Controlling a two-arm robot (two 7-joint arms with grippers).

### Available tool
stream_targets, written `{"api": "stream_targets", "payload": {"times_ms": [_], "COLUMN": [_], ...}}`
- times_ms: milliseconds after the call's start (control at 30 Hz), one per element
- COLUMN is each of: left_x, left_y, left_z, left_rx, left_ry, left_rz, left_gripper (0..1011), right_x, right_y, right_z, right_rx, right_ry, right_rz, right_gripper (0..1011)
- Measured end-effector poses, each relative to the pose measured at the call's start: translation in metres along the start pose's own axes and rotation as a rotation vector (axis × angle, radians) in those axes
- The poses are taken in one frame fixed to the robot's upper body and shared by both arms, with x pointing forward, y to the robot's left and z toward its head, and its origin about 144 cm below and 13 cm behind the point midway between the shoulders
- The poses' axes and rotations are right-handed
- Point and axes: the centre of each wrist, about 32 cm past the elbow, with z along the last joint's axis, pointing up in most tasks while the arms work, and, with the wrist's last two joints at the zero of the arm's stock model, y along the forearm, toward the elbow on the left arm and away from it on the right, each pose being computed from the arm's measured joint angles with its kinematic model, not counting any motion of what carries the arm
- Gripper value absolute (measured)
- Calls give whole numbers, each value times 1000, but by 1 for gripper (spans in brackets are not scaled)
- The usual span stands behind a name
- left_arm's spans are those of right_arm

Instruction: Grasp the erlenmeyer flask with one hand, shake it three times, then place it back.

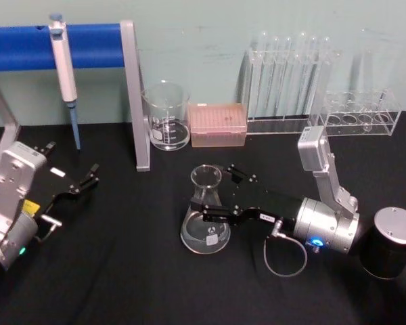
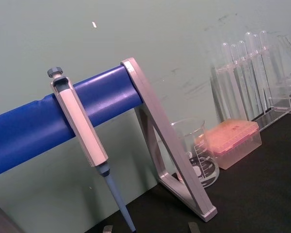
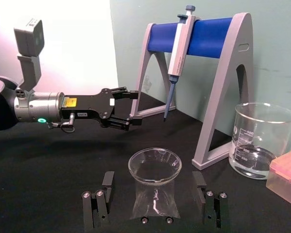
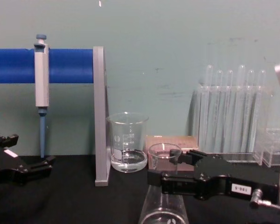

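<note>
The erlenmeyer flask stands upright on the black table, clear glass with a small white mark near its base. My right gripper reaches in from the right and straddles the flask's neck, open, with one finger on each side. In the right wrist view the flask sits between the fingers with a gap on both sides. From the chest the flask's rim shows just left of the right gripper. My left gripper rests at the table's left, open and holding nothing.
A glass beaker with a little liquid stands behind the flask. A pink tip box is beside it. A pipette hangs on the blue-barred stand at back left. Test-tube racks line the back right.
</note>
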Motion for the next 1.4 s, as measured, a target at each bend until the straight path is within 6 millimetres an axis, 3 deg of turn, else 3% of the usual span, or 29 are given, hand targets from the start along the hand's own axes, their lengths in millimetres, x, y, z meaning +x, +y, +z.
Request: {"api": "stream_targets", "payload": {"times_ms": [1400], "left_x": [0], "left_y": [0], "left_z": [0], "left_rx": [0], "left_ry": [0], "left_rz": [0], "left_gripper": [1001], "right_x": [2], "right_y": [2], "right_z": [-2], "right_rx": [-6], "right_ry": [-3], "right_rz": [-3], "right_gripper": [1000]}}
